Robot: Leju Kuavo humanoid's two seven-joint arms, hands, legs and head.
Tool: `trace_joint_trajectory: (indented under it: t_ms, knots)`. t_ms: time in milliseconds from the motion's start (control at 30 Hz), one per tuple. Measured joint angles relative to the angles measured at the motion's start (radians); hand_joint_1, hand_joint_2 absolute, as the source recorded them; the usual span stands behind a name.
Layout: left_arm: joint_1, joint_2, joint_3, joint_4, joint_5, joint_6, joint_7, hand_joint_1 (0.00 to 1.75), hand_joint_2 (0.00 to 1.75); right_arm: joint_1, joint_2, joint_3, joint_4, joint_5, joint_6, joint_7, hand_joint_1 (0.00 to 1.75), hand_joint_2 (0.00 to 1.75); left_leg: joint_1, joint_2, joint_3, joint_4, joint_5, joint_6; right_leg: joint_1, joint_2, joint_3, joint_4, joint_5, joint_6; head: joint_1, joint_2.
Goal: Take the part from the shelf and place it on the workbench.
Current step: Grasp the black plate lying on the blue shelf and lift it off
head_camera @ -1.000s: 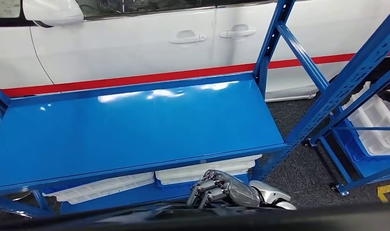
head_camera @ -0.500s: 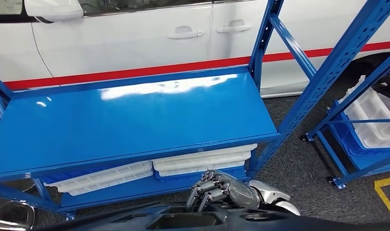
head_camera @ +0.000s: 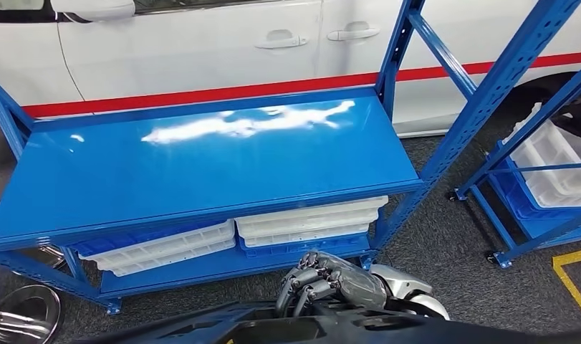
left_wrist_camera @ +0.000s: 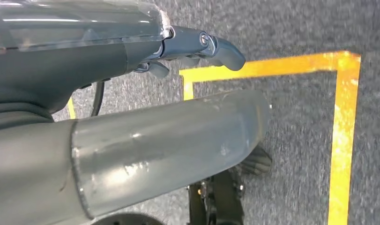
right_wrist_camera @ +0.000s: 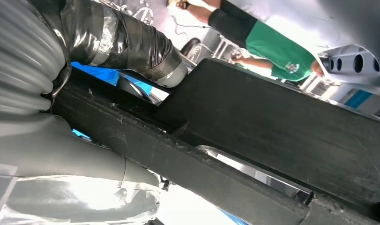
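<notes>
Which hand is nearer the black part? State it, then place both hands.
Right. The right hand grips the black part at its edge, fingers curled over it. The left hand hangs apart from it, over grey floor marked with yellow tape.

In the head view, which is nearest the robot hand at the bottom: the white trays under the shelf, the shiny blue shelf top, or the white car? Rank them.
From the right robot hand:
1. Stacked white plastic trays, on the lower level just ahead of it.
2. Glossy blue metal shelf top, above and beyond the trays.
3. White car with a red stripe, behind the rack, farthest.
</notes>
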Motion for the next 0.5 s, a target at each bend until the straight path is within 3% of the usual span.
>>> trace_joint_trajectory:
  t_ms: [33,100,133,200,267,300,333,367,433,500]
  knots:
    - [0.000,-0.002,0.000,0.000,-0.001,0.000,0.000,0.00,0.00,0.001,0.000,0.000,0.000,-0.003,-0.001,0.000,1.71,1.75,0.002,0.001,-0.004,-0.001,0.007,-0.005,0.005,0.000,0.010,-0.024,-0.001,-0.006,0.000,0.000]
    - [0.001,-0.002,0.000,0.000,-0.002,0.001,0.001,0.00,0.00,0.004,0.000,0.001,0.000,-0.006,-0.002,0.000,1.71,1.75,0.004,0.001,-0.011,-0.001,0.015,-0.018,0.004,-0.001,0.005,-0.040,0.015,-0.004,0.000,0.000]
    - [0.002,-0.001,0.000,0.000,-0.002,0.001,0.001,0.00,0.00,0.005,0.000,0.001,0.000,-0.007,-0.002,0.000,1.71,1.75,0.003,0.000,-0.018,0.007,0.003,-0.022,0.000,-0.003,0.000,-0.047,0.026,-0.004,0.000,0.000]
    - [0.002,-0.001,0.000,0.000,-0.002,0.001,0.002,0.00,0.00,0.007,0.000,0.004,0.000,-0.007,-0.002,0.000,1.71,1.75,0.003,-0.002,-0.047,0.084,-0.075,-0.029,-0.008,-0.007,-0.017,-0.053,0.047,-0.003,0.000,0.000]
    - [0.003,0.000,0.000,0.000,-0.003,0.001,0.002,0.00,0.00,0.010,0.000,0.006,0.001,-0.008,-0.002,0.000,1.71,1.75,0.005,-0.003,-0.085,0.215,-0.163,-0.037,-0.007,-0.008,-0.048,-0.037,0.058,-0.004,0.000,0.000]
    - [0.003,0.000,0.000,0.000,-0.003,0.002,0.003,0.00,0.00,0.012,0.000,0.007,0.002,-0.010,-0.002,0.000,1.71,1.75,0.006,-0.003,-0.095,0.268,-0.179,-0.040,-0.007,-0.008,-0.065,-0.027,0.062,-0.002,0.000,0.000]
    - [0.003,0.000,0.000,0.000,-0.003,0.004,0.003,0.00,0.00,0.016,0.000,0.008,0.002,-0.012,-0.003,0.001,1.71,1.75,0.006,-0.003,-0.091,0.293,-0.171,-0.043,-0.008,-0.009,-0.081,-0.018,0.067,-0.001,0.000,0.000]
    - [0.003,0.001,0.000,0.000,-0.003,0.007,0.005,0.00,0.00,0.020,0.000,0.008,0.002,-0.016,-0.004,0.001,1.71,1.75,0.007,-0.003,-0.070,0.285,-0.147,-0.046,-0.008,-0.009,-0.096,-0.010,0.072,0.002,0.000,0.000]
    - [0.003,0.002,0.000,0.000,-0.003,0.011,0.007,0.00,0.00,0.030,0.000,0.009,0.003,-0.025,-0.009,0.002,1.71,1.75,0.009,-0.003,0.018,0.177,-0.099,-0.047,-0.008,-0.009,-0.116,-0.001,0.083,0.010,0.000,0.000]
    - [0.003,0.003,0.000,0.000,-0.003,0.012,0.009,0.00,0.00,0.039,0.000,0.009,0.002,-0.036,-0.014,0.002,1.71,1.75,0.007,-0.007,0.105,0.048,-0.096,-0.042,-0.006,-0.009,-0.127,0.006,0.093,0.019,0.000,0.000]
